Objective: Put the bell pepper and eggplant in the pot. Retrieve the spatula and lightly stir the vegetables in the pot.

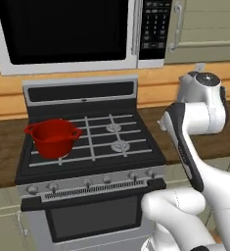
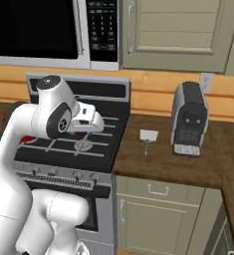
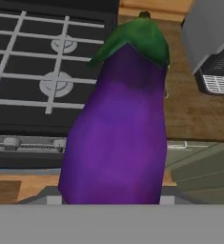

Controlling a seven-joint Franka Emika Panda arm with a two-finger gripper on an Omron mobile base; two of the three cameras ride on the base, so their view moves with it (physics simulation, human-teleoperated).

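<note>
Standing by the range, I see the black stove (image 1: 92, 142) with its grey grates under the microwave (image 1: 67, 34), and the wooden counter (image 2: 153, 154) running off to its right. On the stove's front left burner sits the red pot (image 1: 53, 137), upright, both loop handles showing at its rim. Over on the counter the grey coffee machine (image 2: 189, 119) stands against the back wall, and just beside it, nearer the stove, lies the spatula (image 2: 148, 135), its pale blade flat on the wood.

The white arm reaches up over the stove's right half, well apart from the pot. Seen from the right, no purple shows under the gripper (image 2: 82, 128). In the hand view the eggplant (image 3: 118, 133) rises straight up from between the fingertips, green cap farthest from the hand, its base sunk where the tips would be. The jaws stand partly spread, pinching the eggplant's lower end above the stove's front right edge.
</note>
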